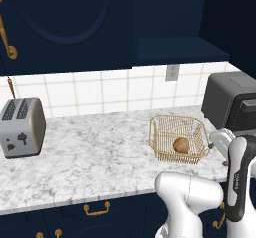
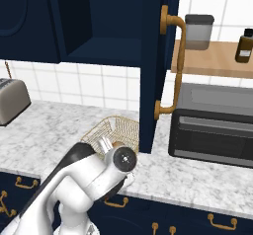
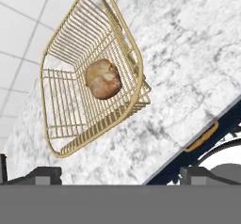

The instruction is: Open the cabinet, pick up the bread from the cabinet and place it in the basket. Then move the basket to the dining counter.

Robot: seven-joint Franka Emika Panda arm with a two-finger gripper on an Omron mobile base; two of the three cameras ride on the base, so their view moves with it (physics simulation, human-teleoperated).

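The golden wire basket [image 1: 165, 132] [image 2: 120, 124] [image 3: 137, 60] stands on the marble worktop below the cabinet. The golden-brown bread [image 1: 181, 145] [image 3: 103, 79] lies inside it on the mesh floor. My gripper [image 3: 120, 177] hangs beside the basket, open, with nothing between its fingertips [image 3: 47, 174] and apart from both basket and bread. The navy cabinet [image 2: 99, 31] is open; its door [image 2: 152, 56] with the long brass handle [image 2: 179, 66] swings out just right of the basket. The dining counter is out of view.
A grey toaster [image 1: 22, 127] [image 2: 10, 100] stands at the left of the worktop. A dark toaster oven [image 1: 232, 102] [image 2: 215, 130] sits right of the basket. A wooden shelf [image 2: 212, 61] above it carries a jar and a bottle. Brass-handled drawers [image 1: 97, 209] run under the worktop's front edge.
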